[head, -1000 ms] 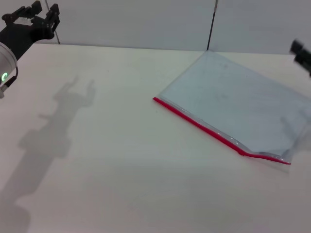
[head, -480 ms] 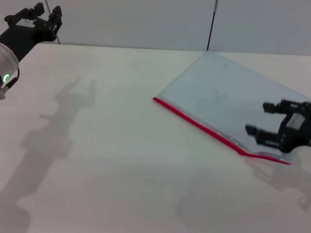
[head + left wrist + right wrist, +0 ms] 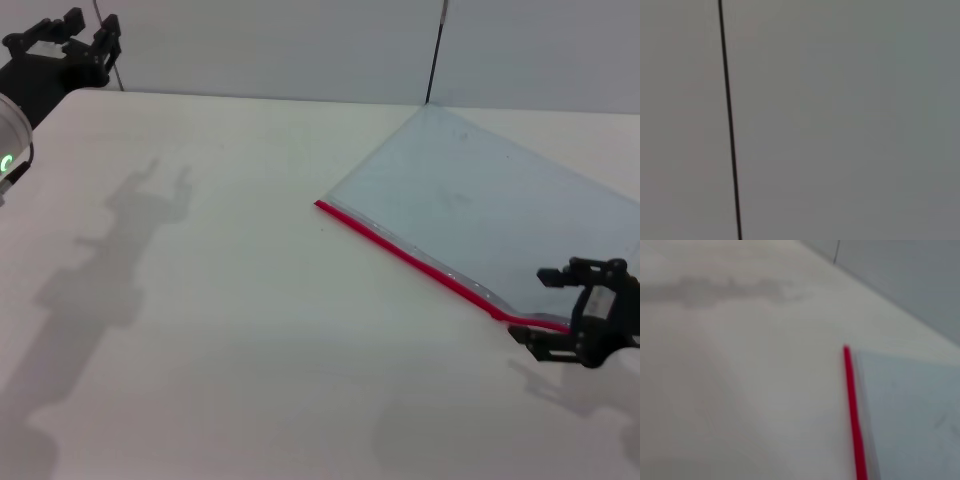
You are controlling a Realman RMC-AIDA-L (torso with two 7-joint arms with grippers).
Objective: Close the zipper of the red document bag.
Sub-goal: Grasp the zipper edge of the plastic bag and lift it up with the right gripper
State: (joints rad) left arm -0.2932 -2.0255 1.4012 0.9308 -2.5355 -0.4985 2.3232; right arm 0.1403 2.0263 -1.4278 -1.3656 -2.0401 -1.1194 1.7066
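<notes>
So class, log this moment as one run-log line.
left gripper: open, raised, far left | right gripper: open, at zipper right end | red document bag: flat on table

Wide bare tabletop (image 3: 250, 330) lies left of the red document bag (image 3: 480, 210). The right claw (image 3: 548, 305), fingers spread, crowds the zipper (image 3: 400, 255) at its near end; the rest runs unobstructed.
</notes>
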